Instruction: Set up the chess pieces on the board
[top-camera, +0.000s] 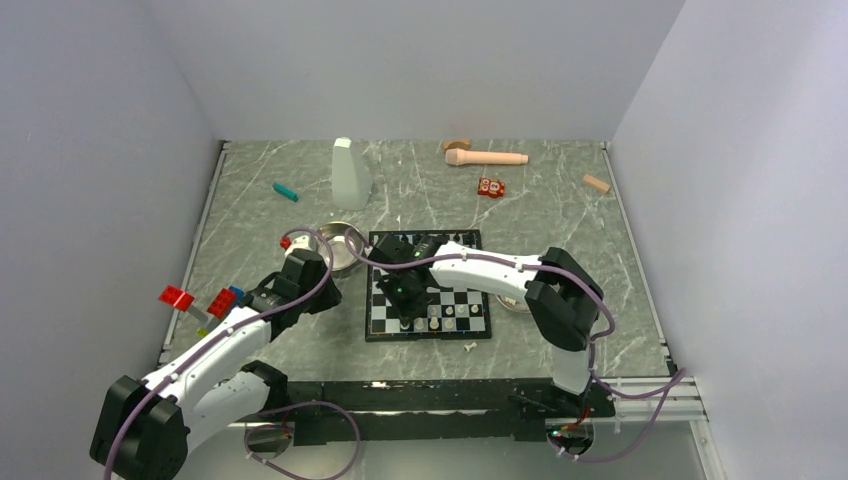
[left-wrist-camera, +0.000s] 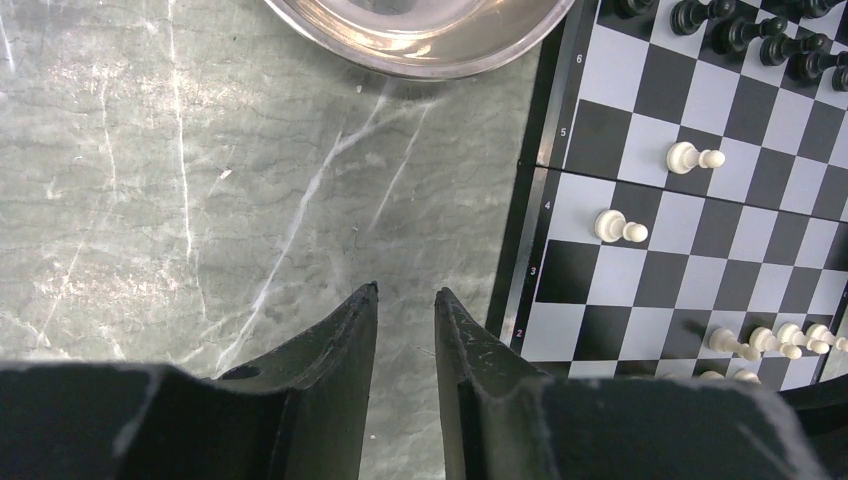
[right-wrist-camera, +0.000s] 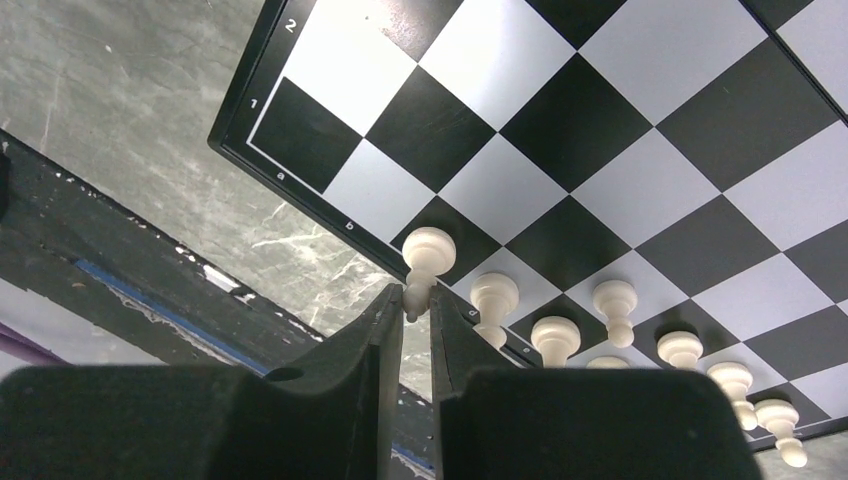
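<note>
The board (top-camera: 428, 285) lies mid-table, and its corner shows in the right wrist view (right-wrist-camera: 300, 130). My right gripper (right-wrist-camera: 417, 298) is shut on the head of a white pawn (right-wrist-camera: 428, 255), held over the board's near edge beside a row of white pieces (right-wrist-camera: 615, 300). Whether its base touches the board I cannot tell. My left gripper (left-wrist-camera: 406, 292) hangs open and empty over bare table, left of the board (left-wrist-camera: 640, 200). Two white pawns (left-wrist-camera: 693, 157) (left-wrist-camera: 618, 227) sit mid-board and black pieces (left-wrist-camera: 740, 30) line the far rows. One white piece (top-camera: 469, 347) lies off the board.
A steel bowl (top-camera: 340, 245) (left-wrist-camera: 420, 30) stands at the board's far-left corner. Red blocks (top-camera: 178, 297) sit at the left edge. A white bottle (top-camera: 350, 175), teal stick (top-camera: 286, 191), wooden mallet (top-camera: 485, 156), red toy (top-camera: 490, 187) and wooden block (top-camera: 596, 183) lie at the back.
</note>
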